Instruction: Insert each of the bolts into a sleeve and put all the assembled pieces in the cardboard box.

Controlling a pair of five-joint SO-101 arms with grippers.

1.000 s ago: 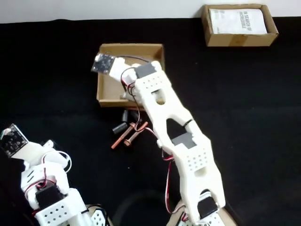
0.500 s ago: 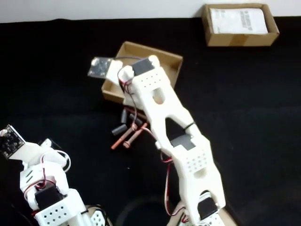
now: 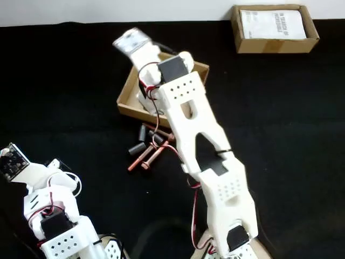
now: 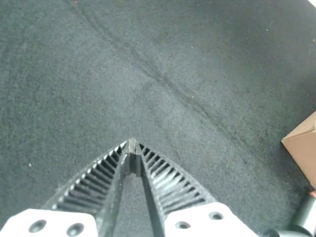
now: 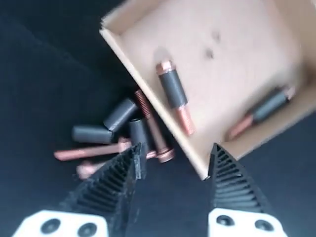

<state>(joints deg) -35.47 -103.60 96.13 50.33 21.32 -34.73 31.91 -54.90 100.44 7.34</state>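
The cardboard box (image 3: 132, 110) lies askew at mid-table under my right arm. Inside the box (image 5: 232, 44) are two assembled pieces, one (image 5: 173, 93) near the wall and one (image 5: 265, 109) by the corner. My right gripper (image 5: 176, 155) hangs open and empty above the box's near wall. Loose copper bolts (image 3: 142, 157) and dark sleeves (image 3: 136, 147) lie just outside the box; they show as bolts (image 5: 93, 153) and sleeves (image 5: 120, 113) in the right wrist view. My left gripper (image 4: 131, 146) is shut and empty over bare black cloth at the near left.
A second cardboard box (image 3: 274, 44) holding a printed sheet stands at the far right. A corner of the task box (image 4: 302, 146) and a sleeve (image 4: 307, 217) lie off to one side of the left gripper. Black cloth covers the table (image 3: 291, 135).
The cardboard box has turned and slid a little to the right. My right wrist has risen and swung toward the far side of the box. The left arm kept still.
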